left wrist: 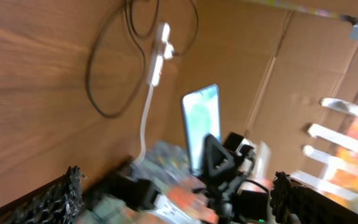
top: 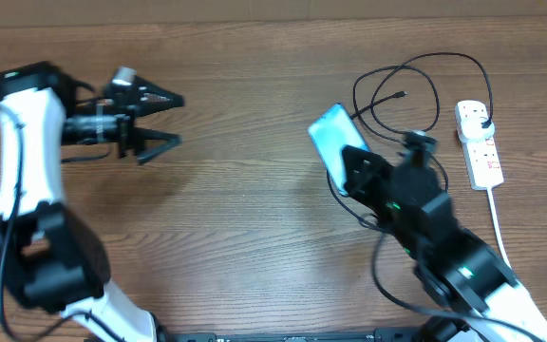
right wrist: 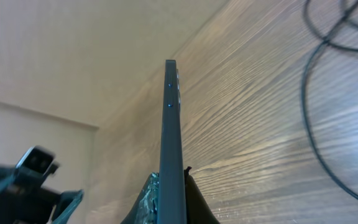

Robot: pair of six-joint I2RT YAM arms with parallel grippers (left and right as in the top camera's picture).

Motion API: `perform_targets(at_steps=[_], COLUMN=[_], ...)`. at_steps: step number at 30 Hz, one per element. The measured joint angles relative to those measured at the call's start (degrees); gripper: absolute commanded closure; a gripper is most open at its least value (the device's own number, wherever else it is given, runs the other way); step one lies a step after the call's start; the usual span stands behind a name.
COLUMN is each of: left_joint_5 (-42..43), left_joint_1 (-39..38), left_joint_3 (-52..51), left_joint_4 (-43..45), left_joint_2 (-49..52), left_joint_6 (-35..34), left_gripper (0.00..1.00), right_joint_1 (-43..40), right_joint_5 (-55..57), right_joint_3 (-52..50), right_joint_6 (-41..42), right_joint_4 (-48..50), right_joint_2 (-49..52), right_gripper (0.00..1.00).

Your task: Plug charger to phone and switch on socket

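**Phone pinched screen-up; charger tip lying free**

Left wrist view is smeared, with little detail. The right gripper (top: 354, 169) hides the phone's (top: 331, 133) near end and clamps it screen-up over the bench's right half. The charger (top: 416, 90) loops by the far right corner, partly under the right arm, its tip apart from the phone. The socket (top: 480, 142) lies along the right edge; its switch state is unreadable. The left gripper (top: 172, 119) is spread wide and empty, toward the far left corner.

Matt wood-grain table (top: 254, 218), glossy phone (top: 330, 133) scrn, smooth white plastic socket (top: 482, 152)
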Motion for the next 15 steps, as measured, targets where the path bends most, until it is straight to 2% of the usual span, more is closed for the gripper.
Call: perform_targets(at_steps=[8, 15], left_joint_5=[-7.5, -15.6], left_joint_1=[5.6, 6.4], left_joint_3=[0.1, 0.1], left_joint_4=[0.0, 0.0], left_joint_2=[-15.1, -28.7], left_joint_6=[0.7, -3.0], left_gripper=[0.0, 0.0], right_joint_1=[-3.2, -3.2], right_joint_5=[0.2, 0.3], right_joint_3=[0.0, 0.0], right_joint_6=[3.5, 4.2], right_joint_4=[-10.4, -12.7], right_joint_2=[-13.6, -15.6], right_gripper=[0.96, 0.96])
